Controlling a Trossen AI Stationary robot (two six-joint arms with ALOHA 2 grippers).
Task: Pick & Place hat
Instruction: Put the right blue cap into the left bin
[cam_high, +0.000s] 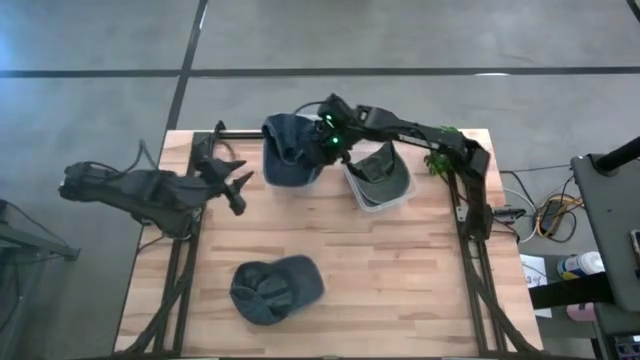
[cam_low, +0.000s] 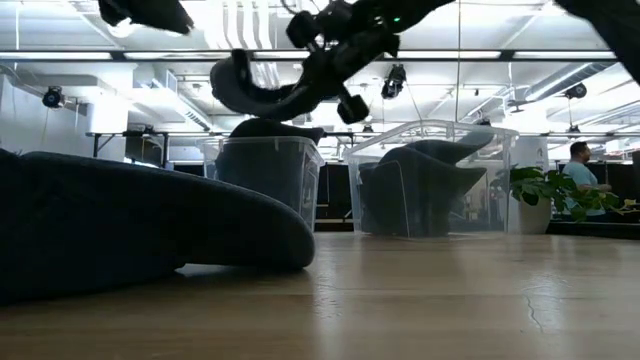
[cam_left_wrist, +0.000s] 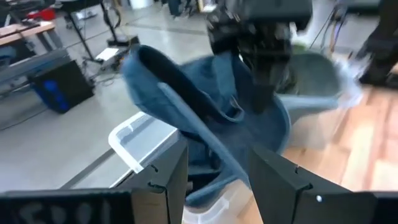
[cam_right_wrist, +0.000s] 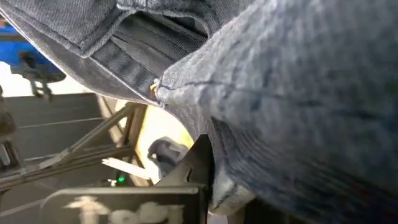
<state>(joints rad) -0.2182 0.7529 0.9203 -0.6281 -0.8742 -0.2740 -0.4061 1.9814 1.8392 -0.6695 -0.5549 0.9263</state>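
A blue denim hat hangs over a clear bin at the table's far middle, with my right gripper shut on it. A dark hat's dome sticks out of that bin just below it. To its right, a second clear bin holds a dark hat. Another blue hat lies crown up on the table's near part. My left gripper stands open with nothing in it at the left, pointing toward the held hat. My right gripper holds the hat at its back edge, near the strap with the brass buckle, pinched between the two fingers. The fingers come slanting down from the table's right. The hat hangs below them, brim toward the left, clear of the table.
A potted green plant stands at the far right corner. Black frame rails run along the table's left and right edges. Bare wood lies between the near hat and the right rail.
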